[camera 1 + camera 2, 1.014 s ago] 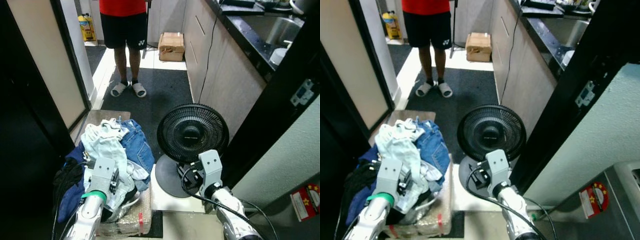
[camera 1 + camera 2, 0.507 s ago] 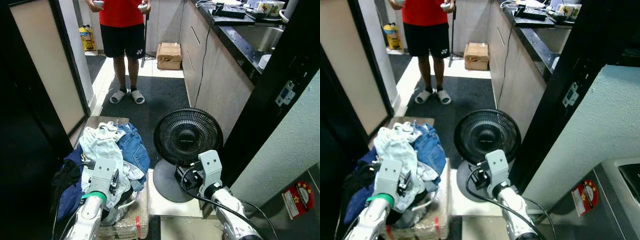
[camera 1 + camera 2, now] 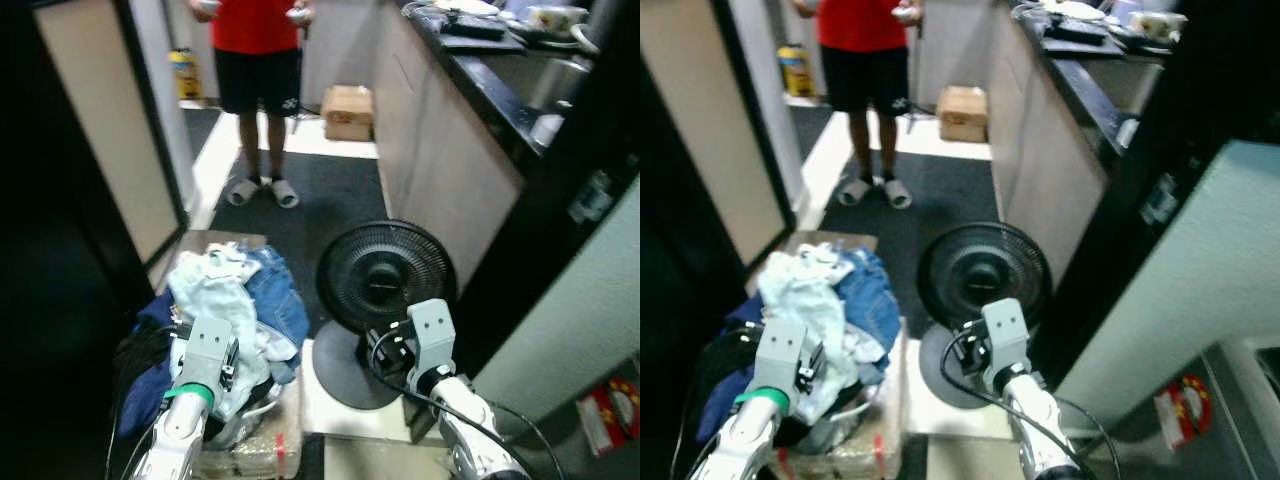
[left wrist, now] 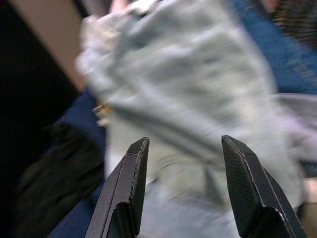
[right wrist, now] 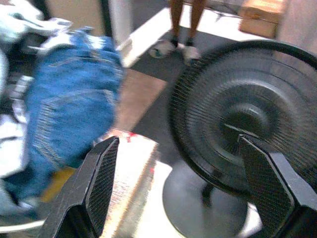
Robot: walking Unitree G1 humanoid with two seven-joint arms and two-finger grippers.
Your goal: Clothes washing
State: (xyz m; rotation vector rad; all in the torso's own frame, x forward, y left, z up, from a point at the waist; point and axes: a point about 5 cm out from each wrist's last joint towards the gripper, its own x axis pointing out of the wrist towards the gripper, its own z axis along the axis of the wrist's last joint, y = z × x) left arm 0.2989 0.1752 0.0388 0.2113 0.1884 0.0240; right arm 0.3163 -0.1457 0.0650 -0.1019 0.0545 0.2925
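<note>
in the left eye view, a pile of clothes (image 3: 225,300) is heaped on a wrapped box (image 3: 262,448), beside a black fan (image 3: 385,278). in the left wrist view, the left gripper (image 4: 181,191) is held spread just over pale denim (image 4: 198,99). in the right wrist view, the right gripper (image 5: 185,186) is spread, empty, between blue jeans (image 5: 69,109) and the fan.

1. The pile of clothes (image 3: 225,300) was soft cloth: a pale, crumpled garment (image 4: 198,114) and rough blue denim jeans (image 5: 69,109).
2. The fan (image 3: 385,278) showed a black wire grille, matt, over a smooth grey base.
3. The left gripper (image 4: 181,188) had matt black fingers with a fine woven texture.
4. The counter (image 3: 490,70) looked glossy black along its edge.
5. The box (image 3: 346,110) was plain brown cardboard.
6. The floor mat (image 3: 330,200) looked dark and matt.
</note>
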